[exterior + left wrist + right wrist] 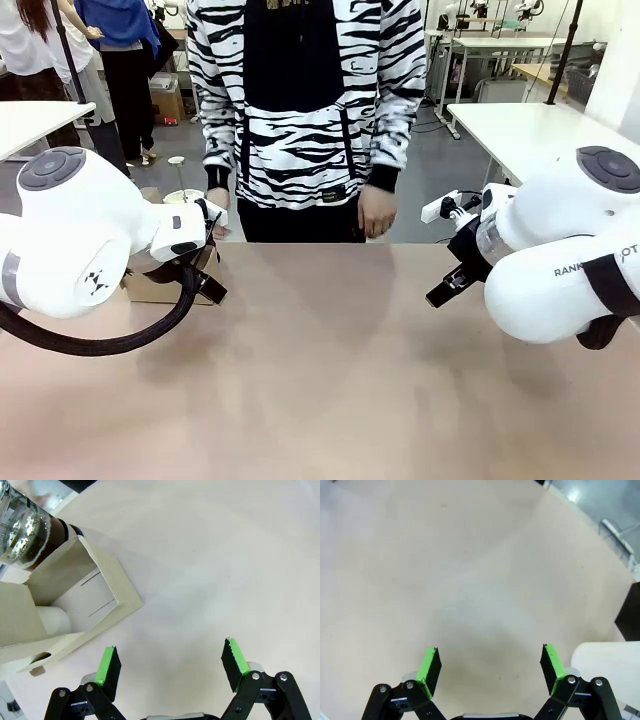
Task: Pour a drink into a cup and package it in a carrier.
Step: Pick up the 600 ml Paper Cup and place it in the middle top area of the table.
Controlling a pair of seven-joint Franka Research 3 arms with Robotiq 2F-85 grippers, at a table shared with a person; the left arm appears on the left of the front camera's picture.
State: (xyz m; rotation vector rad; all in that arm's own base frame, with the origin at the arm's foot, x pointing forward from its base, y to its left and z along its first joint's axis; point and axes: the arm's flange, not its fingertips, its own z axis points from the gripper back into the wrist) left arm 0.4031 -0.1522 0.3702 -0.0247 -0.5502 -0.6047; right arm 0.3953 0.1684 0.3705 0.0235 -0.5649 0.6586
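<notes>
Barely begun: spread, empty left claw point(171, 661) by carrier point(116, 582), spread, empty right claw point(491, 662) over bare surface point(470, 555); pouring and packaging undone

We see the carrier point(120, 587) in the left wrist view as a pale brown cardboard box. It is open on top, with thin walls, and one corner points to the bare table. One inner panel is paler and has two short slits. A flat flap covers the part at the picture's left. Beside this flap, inside the box, a white rounded thing shows, likely the cup point(54, 621), but we cannot tell for sure. In the front view the carrier point(155, 288) stands on the table near its left side, mostly hidden. Touching the carrier's far wall is a glass jug point(20, 530) with a dark brown part, maybe the drink point(56, 530).
</notes>
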